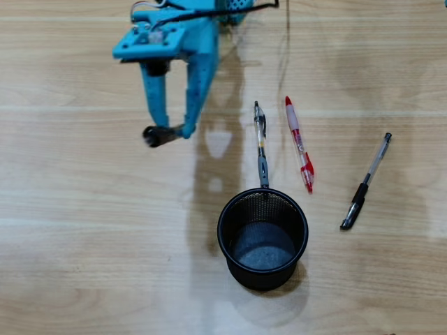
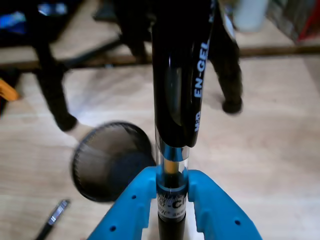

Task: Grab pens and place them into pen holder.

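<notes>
My blue gripper (image 1: 172, 131) is shut on a black gel pen (image 1: 158, 135), held above the table left of the other pens. In the wrist view the pen (image 2: 180, 75) stands up between my fingers (image 2: 215, 205), gripped near its clear section. The black mesh pen holder (image 1: 262, 239) stands empty at the lower middle of the overhead view; it also shows in the wrist view (image 2: 107, 160) to the left of the pen. On the table lie a grey-black pen (image 1: 260, 145), a red pen (image 1: 299, 145) and a black-capped clear pen (image 1: 367, 183).
The table is light wood (image 1: 84, 230). In the wrist view a pen tip (image 2: 54, 216) lies at lower left, and dark chair or stand legs (image 2: 52, 95) rise beyond the table's far edge.
</notes>
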